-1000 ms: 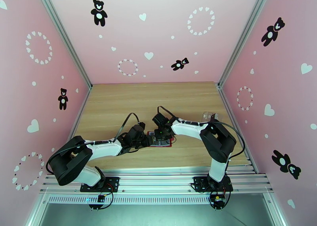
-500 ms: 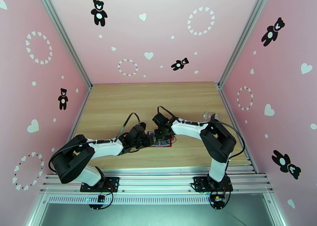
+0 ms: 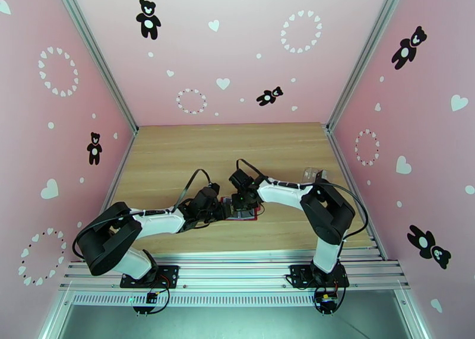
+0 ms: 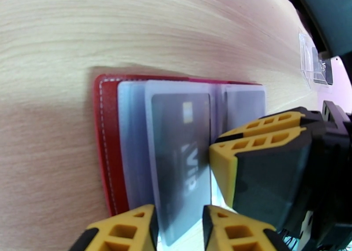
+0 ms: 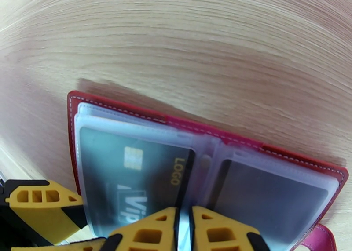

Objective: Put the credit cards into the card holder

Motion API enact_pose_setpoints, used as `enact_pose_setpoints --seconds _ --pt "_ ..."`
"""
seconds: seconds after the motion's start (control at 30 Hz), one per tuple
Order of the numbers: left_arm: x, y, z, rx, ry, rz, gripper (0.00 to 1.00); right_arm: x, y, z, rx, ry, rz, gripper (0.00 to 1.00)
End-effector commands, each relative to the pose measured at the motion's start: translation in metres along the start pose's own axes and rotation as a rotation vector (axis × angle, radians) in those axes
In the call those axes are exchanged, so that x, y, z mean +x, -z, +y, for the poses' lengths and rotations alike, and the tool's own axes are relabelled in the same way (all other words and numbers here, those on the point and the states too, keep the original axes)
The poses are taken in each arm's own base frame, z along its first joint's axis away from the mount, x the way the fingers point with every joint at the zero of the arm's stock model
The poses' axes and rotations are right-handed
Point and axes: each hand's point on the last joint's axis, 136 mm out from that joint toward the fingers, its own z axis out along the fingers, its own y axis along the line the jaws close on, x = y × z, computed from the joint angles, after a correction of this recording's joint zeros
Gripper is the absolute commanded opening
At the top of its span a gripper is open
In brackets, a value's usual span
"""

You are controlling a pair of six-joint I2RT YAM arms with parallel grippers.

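The card holder [image 3: 225, 202] lies open on the table near the front, red [image 4: 103, 137] with clear sleeves [image 5: 132, 109]. A dark credit card [image 4: 176, 159] marked VIP sits inside the left-hand sleeve [image 5: 132, 168]. Another dark card [image 5: 268, 199] shows in the right-hand sleeve. My left gripper [image 3: 222, 211] has its jaws on either side of the near end of the card-bearing sleeve [image 4: 178, 232]; its fingers [image 5: 39, 203] lie at the holder's corner. My right gripper [image 3: 242, 206] is nearly closed [image 5: 184, 230] on a thin pale sleeve at the holder's fold [image 4: 215, 145].
A clear plastic case [image 3: 312, 173] stands on the table behind the right arm, and a dark card shows inside it [image 4: 314, 67]. Bare wooden table stretches behind the holder. Pink walls enclose the table on three sides.
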Motion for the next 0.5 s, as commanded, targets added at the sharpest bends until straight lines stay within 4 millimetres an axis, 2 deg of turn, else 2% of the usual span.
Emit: enact_pose_setpoints --seconds 0.0,0.23,0.47 --pt "-0.005 0.006 -0.028 0.084 -0.026 -0.009 0.33 0.001 0.014 0.002 -0.020 -0.010 -0.024 0.18" --pt "-0.005 0.005 -0.037 0.104 -0.036 -0.006 0.33 -0.002 0.031 -0.001 -0.002 -0.005 -0.060 0.20" --pt "-0.006 0.004 -0.045 0.111 -0.048 -0.005 0.33 -0.004 0.047 -0.017 0.056 -0.005 -0.096 0.21"
